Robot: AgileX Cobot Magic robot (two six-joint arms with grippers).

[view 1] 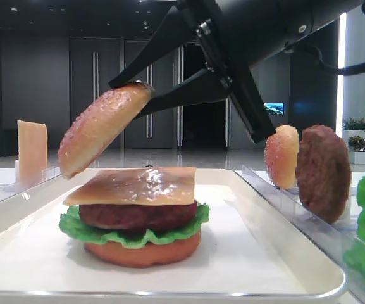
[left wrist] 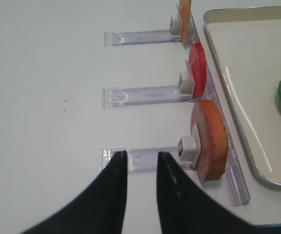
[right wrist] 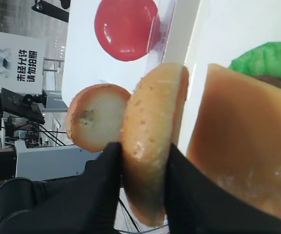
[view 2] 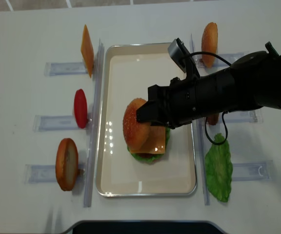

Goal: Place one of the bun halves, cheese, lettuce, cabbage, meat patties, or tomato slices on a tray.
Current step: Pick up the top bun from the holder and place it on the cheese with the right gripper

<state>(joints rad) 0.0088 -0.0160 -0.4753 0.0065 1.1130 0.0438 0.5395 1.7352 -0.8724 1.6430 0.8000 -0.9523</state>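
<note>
Right wrist camera shows the right gripper [right wrist: 142, 161] with its two black fingers pinched on the bun top [right wrist: 152, 141], one finger on each side of it. The bun top is golden brown with pale specks. It is up in the air and tilted, just above the cheese [view 1: 135, 185], and it does not touch the cheese.

The cheese is a flat orange square on top of a stack. Under it is a dark brown meat patty [view 1: 138, 215], then a ruffled green lettuce [view 1: 131, 235] leaf, then a flat orange bun base [view 1: 143, 250] at the bottom. The stack sits on the big white tray [view 2: 116, 180], near the middle and a bit toward the near end.

Left of the tray, three things stand on edge in clear holders: a cheese slice [view 2: 87, 50] at the far end, a red tomato slice [view 2: 80, 108] in the middle, and a bun half [view 2: 66, 164] at the near end. Right of the tray there is a small bun half [view 2: 209, 37] far away and a big lettuce leaf [view 2: 219, 168] near.

The left gripper [left wrist: 141, 163] hangs over the white table [left wrist: 43, 87] beside the near bun half. Its fingers sit close together with a small gap, and nothing is in them. I think it is nearly closed, but it is hard to be sure.
</note>
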